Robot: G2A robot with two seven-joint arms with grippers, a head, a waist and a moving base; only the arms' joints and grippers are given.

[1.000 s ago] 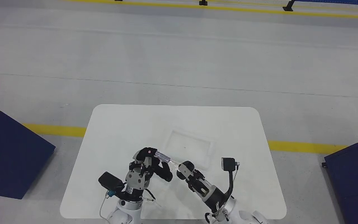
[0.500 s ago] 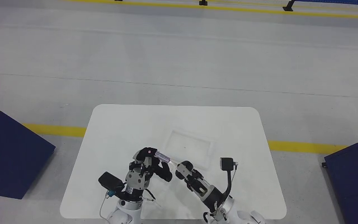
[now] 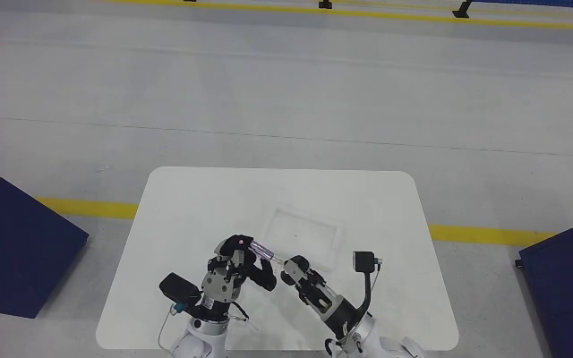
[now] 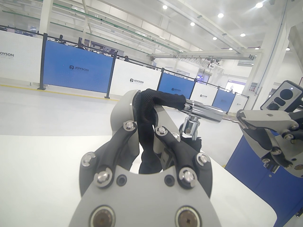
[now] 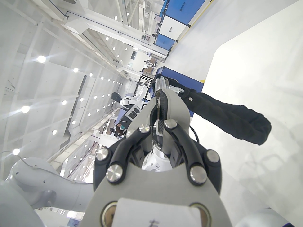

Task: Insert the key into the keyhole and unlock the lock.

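**Key at lock cylinder, both held above counter**

Left arm (image 3: 215, 291): jaws closed on the lock (image 4: 204, 112), gripping it by its black fabric-covered cable (image 4: 163, 101). The cable runs up between the two jaws and bends over to the chrome cylinder, which lies roughly level and points toward the right arm (image 3: 327, 304).

Right arm: jaws closed on the key (image 4: 230, 118), pinching its flat head, with the blade projecting beyond the jaw tips. The blade lines up with the cylinder's end face and its tip meets that face. How far it has entered cannot be told.

Location: lock and key are held in the air, clear of the counter (image 3: 376, 206), well in from its near edge and left of the middle. The loose end of the cable hangs free beside the right jaws.

Other items: a shallow clear tray (image 3: 343, 234) sits near the counter's middle, just beyond the two arms.
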